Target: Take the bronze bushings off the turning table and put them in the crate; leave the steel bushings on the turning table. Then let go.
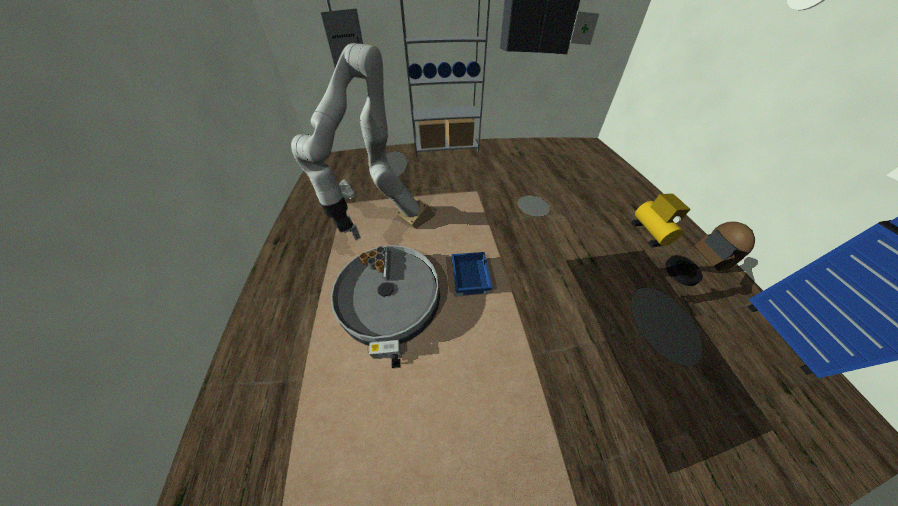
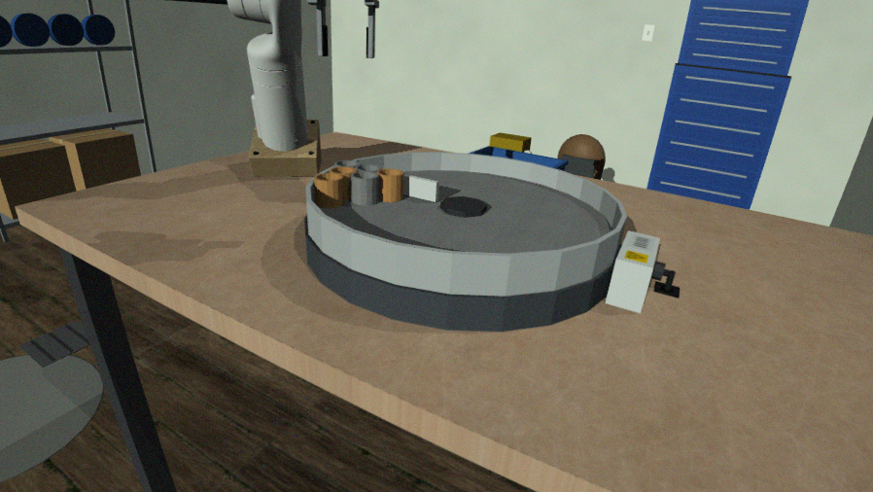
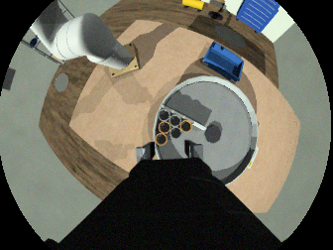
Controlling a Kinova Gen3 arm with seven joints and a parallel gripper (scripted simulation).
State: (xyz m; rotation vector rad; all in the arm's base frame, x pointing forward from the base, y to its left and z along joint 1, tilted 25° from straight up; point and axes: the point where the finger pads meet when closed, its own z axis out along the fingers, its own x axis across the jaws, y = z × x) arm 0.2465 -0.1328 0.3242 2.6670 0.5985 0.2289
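The grey round turning table stands on the wooden table. At its far rim is a tight cluster of bushings. Bronze bushings stand on either side of a steel one, with more behind them, next to a white bar. The blue crate sits just beside the turning table and looks empty. My gripper is open and empty, and it hangs well above the cluster, near the rim.
The arm's wooden base stands behind the turning table. A white control box is fixed to the turning table's near side. Shelves, a yellow machine and a blue cabinet stand off the table.
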